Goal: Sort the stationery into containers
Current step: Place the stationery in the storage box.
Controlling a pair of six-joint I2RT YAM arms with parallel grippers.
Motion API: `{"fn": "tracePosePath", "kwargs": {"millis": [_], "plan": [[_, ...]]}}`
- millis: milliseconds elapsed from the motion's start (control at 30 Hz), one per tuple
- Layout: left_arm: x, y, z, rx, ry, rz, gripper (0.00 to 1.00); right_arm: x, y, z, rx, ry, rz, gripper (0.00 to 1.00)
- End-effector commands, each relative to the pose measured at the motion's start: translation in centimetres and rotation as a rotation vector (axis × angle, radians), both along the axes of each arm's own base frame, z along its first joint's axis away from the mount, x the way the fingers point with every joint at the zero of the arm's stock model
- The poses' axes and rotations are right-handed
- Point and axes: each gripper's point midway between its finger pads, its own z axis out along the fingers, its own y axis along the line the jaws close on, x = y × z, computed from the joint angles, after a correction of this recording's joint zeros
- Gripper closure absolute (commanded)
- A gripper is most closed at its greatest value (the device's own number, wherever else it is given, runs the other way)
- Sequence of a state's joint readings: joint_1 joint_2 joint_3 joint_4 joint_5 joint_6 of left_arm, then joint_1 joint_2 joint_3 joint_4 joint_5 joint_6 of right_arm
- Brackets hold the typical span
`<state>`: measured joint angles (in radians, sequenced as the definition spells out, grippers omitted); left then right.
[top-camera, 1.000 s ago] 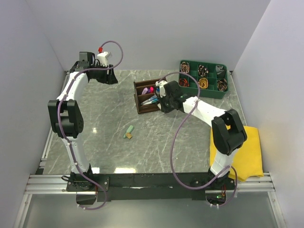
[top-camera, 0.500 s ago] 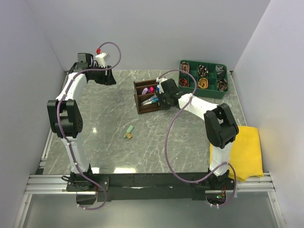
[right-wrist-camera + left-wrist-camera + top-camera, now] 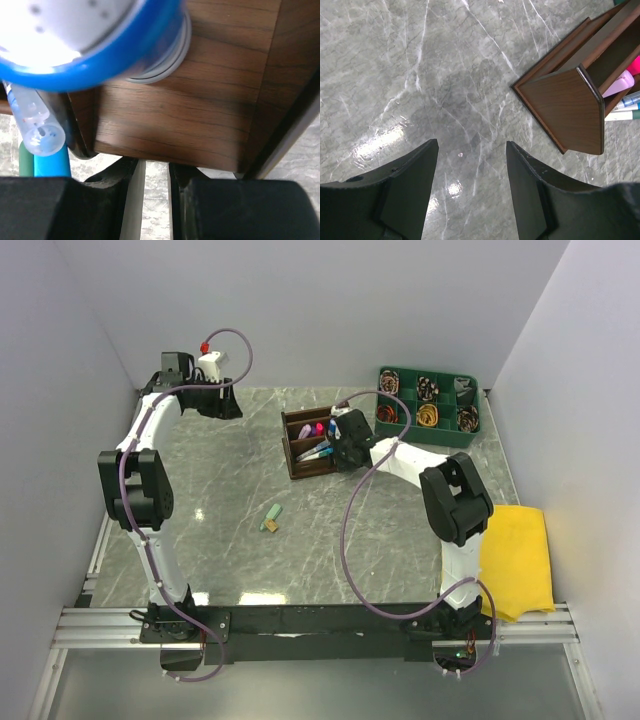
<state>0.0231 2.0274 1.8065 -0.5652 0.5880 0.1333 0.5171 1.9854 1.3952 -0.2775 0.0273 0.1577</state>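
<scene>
The dark brown wooden organiser (image 3: 308,443) stands at the table's middle back and holds pink and purple highlighters and pens. My right gripper (image 3: 342,447) is pressed against its right side. In the right wrist view its jaws stand nearly closed with a thin slit between them, and the organiser's wooden wall (image 3: 185,115) hides the tips. A blue-and-white round container (image 3: 90,40) looms close above. Green and tan eraser pieces (image 3: 271,518) lie on the table. My left gripper (image 3: 470,165) is open and empty at the back left, above bare table left of the organiser (image 3: 570,102).
A green tray of coiled cables (image 3: 428,406) sits at the back right. A yellow cloth (image 3: 522,560) lies at the right front. White walls enclose the grey marble table (image 3: 230,480) on three sides.
My right gripper has edged left, closer against the organiser, and the right elbow has swung left. The left arm has barely moved.
</scene>
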Motion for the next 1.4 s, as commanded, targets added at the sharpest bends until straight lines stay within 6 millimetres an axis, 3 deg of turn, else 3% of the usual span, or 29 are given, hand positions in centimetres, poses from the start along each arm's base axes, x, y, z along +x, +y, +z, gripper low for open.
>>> {"fn": "tracePosePath", "kwargs": {"millis": [0, 367, 467, 733, 1000, 1367], "plan": [[0.0, 0.2, 0.1, -0.006, 0.0, 0.009, 0.37, 2.6, 0.9, 2.3, 0.052, -0.099, -0.062, 1.0], [-0.6, 0.1, -0.3, -0.012, 0.014, 0.006, 0.37, 3.1, 2.9, 2.8, 0.075, -0.116, -0.053, 1.0], [-0.7, 0.0, -0.2, -0.013, 0.015, 0.003, 0.37, 2.8, 2.8, 2.7, 0.063, -0.121, -0.046, 0.79], [-1.1, -0.2, -0.3, -0.018, 0.022, -0.018, 0.37, 2.1, 2.9, 4.9, 0.049, -0.179, -0.041, 0.63], [-1.5, -0.5, 0.1, -0.035, 0.009, -0.021, 0.37, 1.1, 3.7, 5.9, 0.035, -0.211, -0.002, 0.58], [-2.7, -0.8, 0.1, -0.055, 0.013, -0.011, 0.37, 0.9, 1.7, 4.2, -0.043, -0.221, -0.026, 0.56]]}}
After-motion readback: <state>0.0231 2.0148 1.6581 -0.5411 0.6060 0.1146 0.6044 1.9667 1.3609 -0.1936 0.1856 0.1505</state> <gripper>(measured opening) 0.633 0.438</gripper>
